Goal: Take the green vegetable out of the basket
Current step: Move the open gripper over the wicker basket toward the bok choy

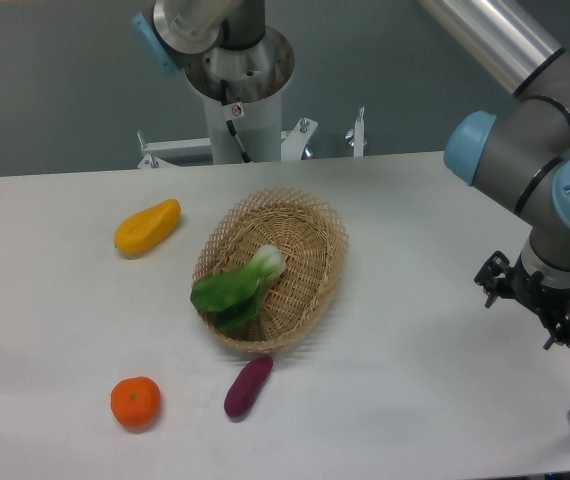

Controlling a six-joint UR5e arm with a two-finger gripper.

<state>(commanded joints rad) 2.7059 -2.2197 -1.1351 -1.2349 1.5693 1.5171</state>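
Observation:
The green vegetable [237, 288] lies in the basket [317, 262], its whitish stalk end towards the middle and its dark green leaves over the front-left rim. The light tan wicker basket sits mid-table. My gripper [531, 306] hangs at the far right of the table, well away from the basket and high above the surface. Its black fingers [488, 283] stand apart and hold nothing.
A yellow-orange oblong fruit [147, 227] lies left of the basket. An orange [135, 402] sits at the front left. A purple oblong vegetable [248, 387] lies just in front of the basket. The robot base [237, 110] stands behind the table's far edge.

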